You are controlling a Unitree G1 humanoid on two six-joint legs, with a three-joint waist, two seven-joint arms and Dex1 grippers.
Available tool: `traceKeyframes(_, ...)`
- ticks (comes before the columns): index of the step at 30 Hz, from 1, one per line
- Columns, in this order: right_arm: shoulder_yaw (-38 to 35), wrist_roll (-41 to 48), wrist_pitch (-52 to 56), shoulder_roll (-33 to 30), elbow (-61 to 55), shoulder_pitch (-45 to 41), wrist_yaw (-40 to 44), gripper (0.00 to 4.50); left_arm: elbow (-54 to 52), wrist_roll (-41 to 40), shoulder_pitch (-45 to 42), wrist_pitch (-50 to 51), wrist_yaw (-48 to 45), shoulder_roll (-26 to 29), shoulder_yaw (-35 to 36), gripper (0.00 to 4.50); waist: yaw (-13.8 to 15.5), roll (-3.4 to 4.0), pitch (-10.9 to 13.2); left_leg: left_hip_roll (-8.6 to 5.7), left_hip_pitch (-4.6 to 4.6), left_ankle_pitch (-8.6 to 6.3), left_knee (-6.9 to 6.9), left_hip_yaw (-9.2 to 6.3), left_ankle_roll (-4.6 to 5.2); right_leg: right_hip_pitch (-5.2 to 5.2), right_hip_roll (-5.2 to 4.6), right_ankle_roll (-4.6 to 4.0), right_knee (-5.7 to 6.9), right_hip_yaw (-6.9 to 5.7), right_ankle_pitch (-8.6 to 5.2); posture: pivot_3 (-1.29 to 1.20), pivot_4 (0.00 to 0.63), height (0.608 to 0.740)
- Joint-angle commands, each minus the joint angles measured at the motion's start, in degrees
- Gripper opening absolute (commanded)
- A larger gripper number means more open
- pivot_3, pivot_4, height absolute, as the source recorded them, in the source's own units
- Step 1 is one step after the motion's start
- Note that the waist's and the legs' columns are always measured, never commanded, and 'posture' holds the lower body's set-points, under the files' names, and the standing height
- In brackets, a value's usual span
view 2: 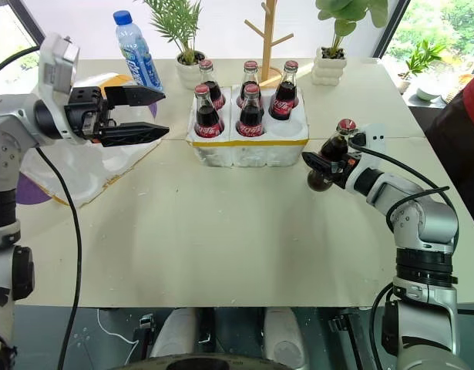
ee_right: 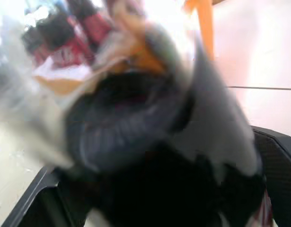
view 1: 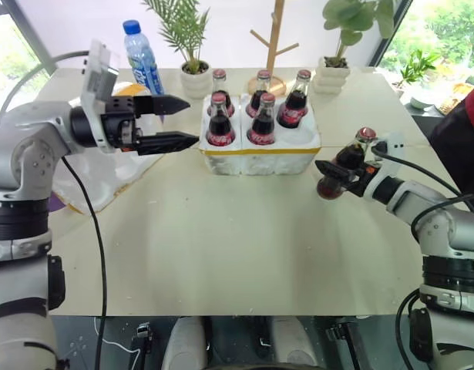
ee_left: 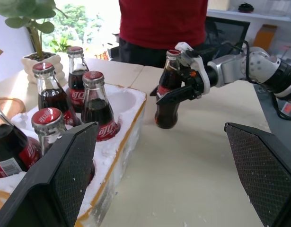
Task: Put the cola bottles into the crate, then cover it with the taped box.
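The white foam crate (view 1: pixel 260 159) with a yellow strip stands at mid table and holds five cola bottles (view 1: pixel 220 123); its front right hole (view 1: pixel 302 137) is empty. A sixth cola bottle (view 1: pixel 350 156) stands on the table just right of the crate, with my right gripper (view 1: pixel 335 171) closing on its body. In the left wrist view that bottle (ee_left: pixel 168 94) is beside the crate's corner. My left gripper (view 1: pixel 194 121) is open, level, left of the crate, pointing at it. The taped box (view 1: pixel 94 185) lies under my left arm.
A blue-capped water bottle (view 1: pixel 142 58) stands behind my left gripper. Two potted plants (view 1: pixel 195 75) (view 1: pixel 334 71) and a wooden stand (view 1: pixel 276 38) line the far edge. A person in red (ee_left: pixel 159 21) stands at the table's right side.
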Motion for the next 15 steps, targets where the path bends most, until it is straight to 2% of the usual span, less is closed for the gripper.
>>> traceKeyframes(1,-1.0,0.36,-1.71,0.72,-1.52,0.08,0.18,3.61,-1.06,-0.82,-1.25,-0.61,0.69,0.64,2.16,4.5,-0.09,0.0,0.0,0.0,0.0,0.0,0.0,0.01,0.0,0.0,0.0,0.0,0.0,0.0,0.0,0.0,0.15,0.74)
traceKeyframes(3,-1.44,0.45,-2.17,0.58,-2.47,0.44,0.42,2.84,-1.27,-0.88,-0.93,-0.5,0.92,0.67,2.14,4.5,-0.06,0.0,0.0,0.0,0.0,0.0,0.0,0.01,0.0,-0.01,0.0,0.0,0.01,0.0,0.0,0.0,0.15,0.74)
traceKeyframes(8,-3.27,4.52,-0.69,-0.52,-6.27,-2.88,2.32,2.81,-2.7,-1.39,0.85,0.23,1.03,1.29,2.23,4.5,-0.15,0.03,0.02,0.01,0.0,0.0,0.0,0.03,-0.01,-0.03,0.01,0.0,0.01,0.01,0.0,0.0,0.15,0.74)
traceKeyframes(15,2.13,1.3,-2.64,-1.96,-0.67,-18.31,5.21,2.81,-4.66,-2.08,3.81,0.51,3.65,2.01,4.16,4.5,-0.39,0.2,0.12,0.03,-0.02,0.0,-0.01,0.1,0.0,-0.18,0.05,0.0,0.11,0.15,0.0,0.0,0.15,0.74)
